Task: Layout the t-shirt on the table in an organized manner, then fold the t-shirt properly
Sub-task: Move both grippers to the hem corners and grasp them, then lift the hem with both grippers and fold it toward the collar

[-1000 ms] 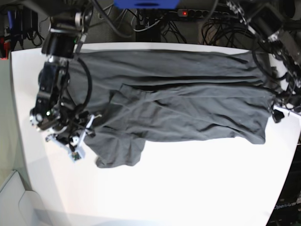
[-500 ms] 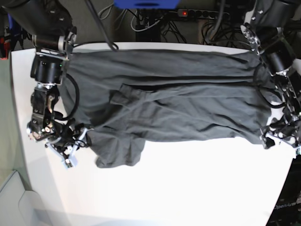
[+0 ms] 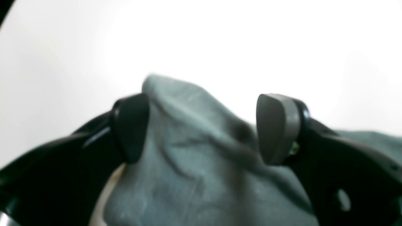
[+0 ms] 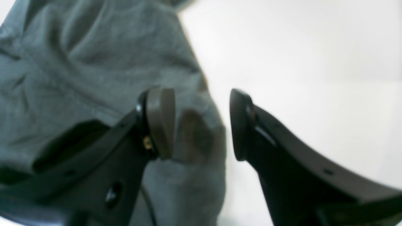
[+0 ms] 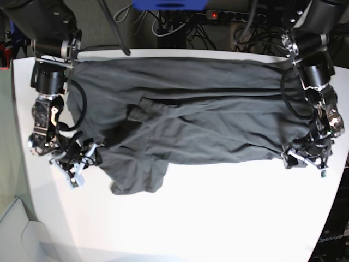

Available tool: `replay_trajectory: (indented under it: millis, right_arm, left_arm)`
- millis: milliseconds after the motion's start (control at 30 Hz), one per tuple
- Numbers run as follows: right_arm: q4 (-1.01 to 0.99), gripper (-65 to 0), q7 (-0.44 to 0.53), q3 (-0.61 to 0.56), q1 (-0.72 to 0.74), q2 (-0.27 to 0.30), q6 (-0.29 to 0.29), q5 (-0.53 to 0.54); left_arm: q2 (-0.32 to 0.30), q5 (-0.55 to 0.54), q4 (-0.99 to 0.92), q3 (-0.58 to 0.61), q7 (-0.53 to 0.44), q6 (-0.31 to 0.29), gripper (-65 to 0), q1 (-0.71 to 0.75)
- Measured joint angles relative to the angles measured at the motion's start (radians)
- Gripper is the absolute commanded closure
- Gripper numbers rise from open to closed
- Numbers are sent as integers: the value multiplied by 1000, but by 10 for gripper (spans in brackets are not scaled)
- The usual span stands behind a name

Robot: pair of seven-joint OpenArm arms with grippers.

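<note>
Base view: both pincers are spread, nothing clamped; left pincer (image 5: 305, 159) at 3 o'clock, right pincer (image 5: 76, 166) at 9 o'clock straddle t-shirt (image 5: 191, 114) edges on table (image 5: 218, 218). Single-layer pinches risked; bunching likely.

Power strip (image 5: 229, 15), red switch, w/ cables (image 5: 174, 27) behind.

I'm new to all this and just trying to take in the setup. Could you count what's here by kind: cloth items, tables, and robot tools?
T-shirt, dark grey: 1
Table, white: 1
Tools: 2, the left tool and the right tool, both open at the shirt's edges
Total: 4
</note>
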Motion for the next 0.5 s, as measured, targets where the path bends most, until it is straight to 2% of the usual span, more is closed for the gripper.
replay_trajectory:
  millis: [133,200,333,500]
  right_arm:
    - [-10,-291,3,0,-21,-2,0,1]
    - [-37,-291,37,2,-20,-1,0,4]
    - [-117,-291,133,2,-11,2,-1,25]
    - [-170,-291,177,3,-2,10,6,40]
  left_arm:
    - [0,-6,-40,0,-54,-1,-516,-8]
    - [0,-4,-80,2,-70,0,-516,-13]
    - [-1,-4,-156,3,-132,90,-516,-19]
    - [-2,-5,-235,4,-171,94,-516,-66]
